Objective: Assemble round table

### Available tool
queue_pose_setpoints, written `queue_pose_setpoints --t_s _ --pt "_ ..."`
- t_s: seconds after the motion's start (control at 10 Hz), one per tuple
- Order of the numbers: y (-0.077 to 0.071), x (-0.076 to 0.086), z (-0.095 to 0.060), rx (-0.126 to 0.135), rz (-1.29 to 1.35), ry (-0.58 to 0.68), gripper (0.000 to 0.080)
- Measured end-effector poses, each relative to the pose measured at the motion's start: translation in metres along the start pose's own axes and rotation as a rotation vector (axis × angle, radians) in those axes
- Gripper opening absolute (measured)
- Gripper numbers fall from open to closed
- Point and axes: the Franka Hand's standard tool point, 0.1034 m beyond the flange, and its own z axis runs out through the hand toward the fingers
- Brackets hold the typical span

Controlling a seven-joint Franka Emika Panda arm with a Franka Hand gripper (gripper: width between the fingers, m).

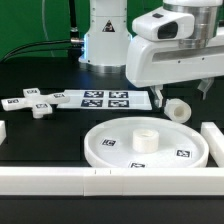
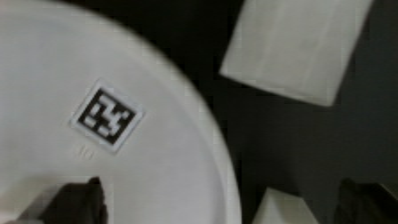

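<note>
The large rimmed round disc [image 1: 150, 150] lies flat near the front, with a raised boss [image 1: 144, 139] at its centre. The short cylindrical leg [image 1: 178, 108] lies on its side just beyond the disc's far right rim. The four-armed cross-shaped foot [image 1: 35, 103] lies at the exterior view's left. My gripper [image 1: 181, 93] hovers above the leg and that rim, jaws spread wide and empty. In the wrist view the disc [image 2: 107, 120], with a tag on it, fills one side, and the dark fingertips [image 2: 71, 205] stand far apart around my gripper [image 2: 217, 208].
The marker board [image 1: 105, 98] lies behind the disc. Long white bars run along the front [image 1: 100, 180] and the exterior view's right [image 1: 212, 140]; one bar also shows in the wrist view [image 2: 302, 50]. The robot base [image 1: 105, 40] stands at the back.
</note>
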Motion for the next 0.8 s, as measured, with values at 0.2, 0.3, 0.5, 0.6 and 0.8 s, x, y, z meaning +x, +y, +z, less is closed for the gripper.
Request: queue_pose_setpoints --t_s 0.2,0.3,0.5,0.6,0.8 --pt "-0.003 -0.004 0.004 0.008 0.035 -0.016 0.0649" --pt "-0.003 -0.005 0.003 0.008 0.035 -0.027 0.0649" --pt "-0.003 -0.004 0.003 0.008 0.035 -0.024 0.0649" --pt "-0.004 -0.012 0.004 0.010 0.051 -0.094 0.0649" --pt "-0.008 -0.025 0.008 0.017 0.231 -0.322 0.0649"
